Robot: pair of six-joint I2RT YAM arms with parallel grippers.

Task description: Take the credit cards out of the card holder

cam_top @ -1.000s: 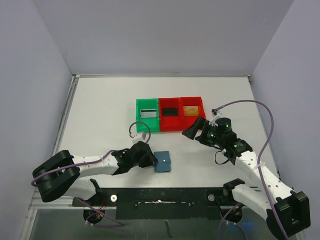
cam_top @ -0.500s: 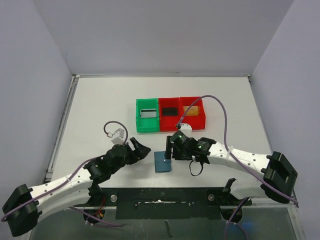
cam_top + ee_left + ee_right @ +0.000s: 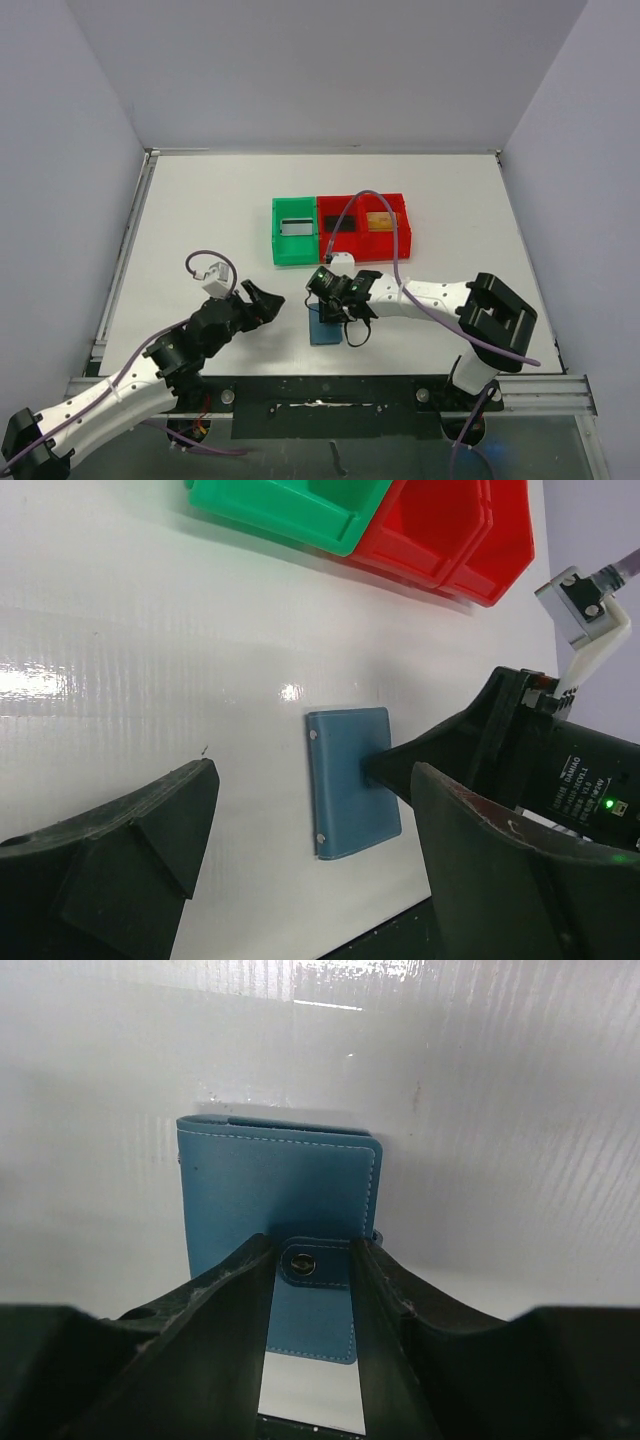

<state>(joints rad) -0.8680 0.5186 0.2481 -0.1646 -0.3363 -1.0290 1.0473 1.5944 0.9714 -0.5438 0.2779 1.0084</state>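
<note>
Status check, task barely begun. Card holder (image 3: 325, 327) lay folded flat on the desk (image 3: 200, 220), just in front of the bin row and between the two arms, its snap tab (image 3: 318, 1265) fastened. No credit cards showed at any of its edges.

Right pincer (image 3: 310, 1250) was down on the holder, narrowed so that its fingers sat against both sides of the tab. It looked to me like a pinch on the tab, though I could not confirm how firm.

Left pincer (image 3: 312, 785) hung spread wide and holding nothing, just to the left of the holder and clear of it.

Green bin (image 3: 281, 247) and the two red bins (image 3: 345, 257) each held a flat rectangular item; too small for me to tell what these were.

My reading: the step in hand was unsnapping the tab. Left to do: open the fold, expose the cards, draw each one out.
</note>
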